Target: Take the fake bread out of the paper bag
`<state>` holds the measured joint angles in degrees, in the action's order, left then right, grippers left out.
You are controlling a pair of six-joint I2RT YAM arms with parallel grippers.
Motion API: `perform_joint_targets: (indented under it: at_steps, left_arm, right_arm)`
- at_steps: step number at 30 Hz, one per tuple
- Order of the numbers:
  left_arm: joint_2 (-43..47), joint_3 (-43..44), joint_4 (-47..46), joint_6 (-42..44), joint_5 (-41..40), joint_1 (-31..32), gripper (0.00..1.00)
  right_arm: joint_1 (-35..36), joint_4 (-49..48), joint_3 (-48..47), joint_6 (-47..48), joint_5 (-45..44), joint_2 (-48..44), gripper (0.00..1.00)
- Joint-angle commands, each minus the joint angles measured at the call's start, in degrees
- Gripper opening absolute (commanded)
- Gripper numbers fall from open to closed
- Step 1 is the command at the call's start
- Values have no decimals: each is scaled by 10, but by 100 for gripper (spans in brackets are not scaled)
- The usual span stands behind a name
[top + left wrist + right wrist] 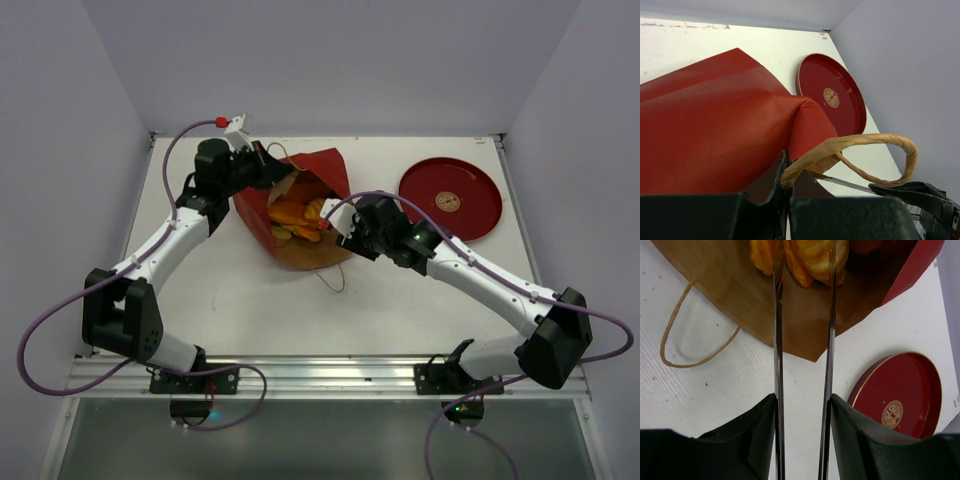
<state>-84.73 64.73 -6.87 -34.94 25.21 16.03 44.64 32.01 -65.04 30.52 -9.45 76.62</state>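
Observation:
The red paper bag [322, 166] lies on its side mid-table, its brown mouth [740, 285] turned toward the arms. Glossy golden fake bread [295, 215] is piled inside it. My left gripper [262, 163] sits at the bag's far rim. In the left wrist view it [785, 172] is shut on the bag's edge where the upper looped handle [865, 145] is attached. My right gripper [333, 222] reaches into the mouth. Its long thin fingers stand apart, tips [804, 255] over a golden bread piece [810, 260] that spreads beyond both fingers.
A round dark-red plate [450, 198] lies at the back right, also seen in the right wrist view as the plate [910, 390]. The bag's lower handle [670, 335] lies loose on the white table in front of the mouth. Grey walls close in the sides and back.

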Motion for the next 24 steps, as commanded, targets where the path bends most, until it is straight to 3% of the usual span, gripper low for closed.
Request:
perform_joint_targets:
  at_steps: [1,24]
  left_arm:
    - [19,-7,-31,-12,6,6,0]
    - [22,-7,-38,-17,14,6,0]
  right_arm:
    - [5,-33,-31,17,-30,7,50]
    - [52,-80,-46,67,-121,78,50]
